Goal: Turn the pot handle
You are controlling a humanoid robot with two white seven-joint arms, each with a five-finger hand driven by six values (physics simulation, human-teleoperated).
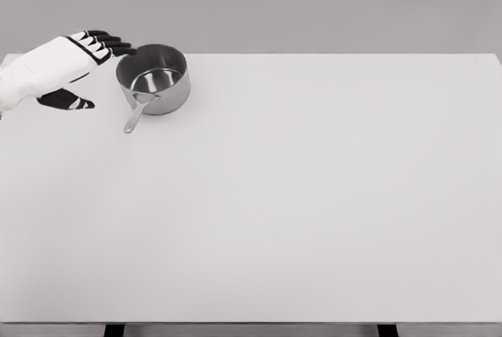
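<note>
A small steel pot (154,78) stands upright near the table's far left corner. Its straight metal handle (134,115) points toward the near left, down to the tabletop. My left hand (88,61) comes in from the left edge and hovers just left of the pot. Its black fingertips (118,44) reach toward the pot's far left rim, and the thumb (69,102) lies lower, left of the handle. The fingers are spread and hold nothing. I see no contact with the pot. The right arm is out of view.
The white table (314,196) spans nearly the whole view, with its far edge just behind the pot and its front edge at the bottom. A plain grey wall stands behind.
</note>
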